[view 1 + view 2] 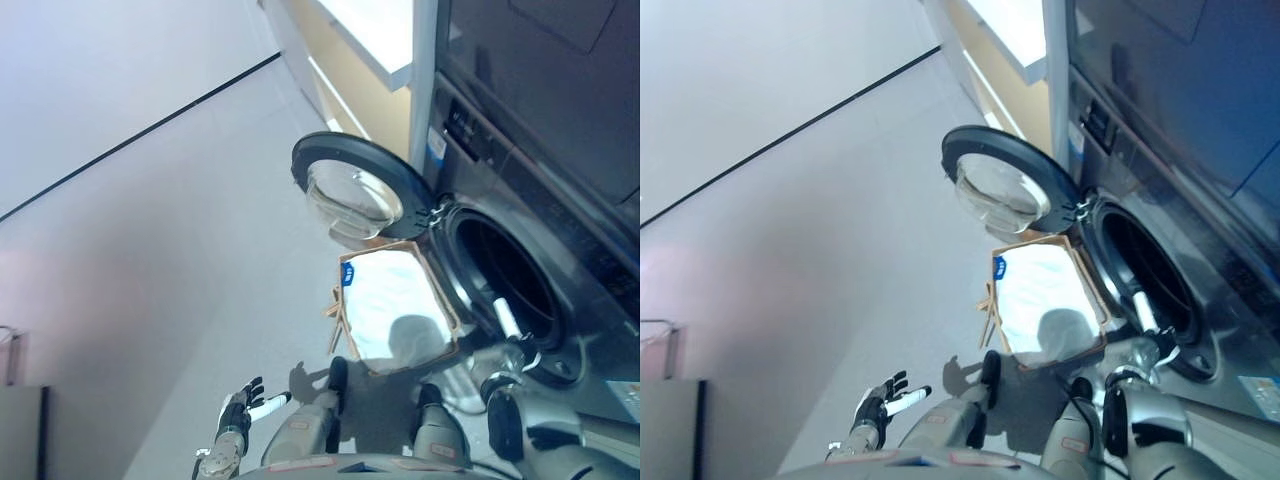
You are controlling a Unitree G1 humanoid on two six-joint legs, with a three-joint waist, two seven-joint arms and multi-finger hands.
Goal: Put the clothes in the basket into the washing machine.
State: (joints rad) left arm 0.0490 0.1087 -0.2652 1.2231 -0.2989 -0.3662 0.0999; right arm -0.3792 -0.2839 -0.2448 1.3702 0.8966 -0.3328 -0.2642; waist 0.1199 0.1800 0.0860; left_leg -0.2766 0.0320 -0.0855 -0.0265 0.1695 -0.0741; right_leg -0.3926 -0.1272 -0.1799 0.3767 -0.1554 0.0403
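A dark grey front-loading washing machine (560, 250) stands at the right. Its round door (355, 190) is swung open to the left and the drum opening (505, 275) is dark. A tan woven basket (345, 305) sits on the floor right before the opening, with pale white cloth (395, 295) filling it. My right hand (510, 335) is at the lower rim of the drum opening with a white-tipped finger held straight and nothing in it. My left hand (240, 410) hangs low at the left, away from the basket, with its fingers spread and empty.
A second dark appliance (560, 70) is stacked above the washer. A beige cabinet with a white top (360, 60) stands beyond the door. A grey box (20, 430) stands at the lower left. A black line (140, 135) runs across the pale floor.
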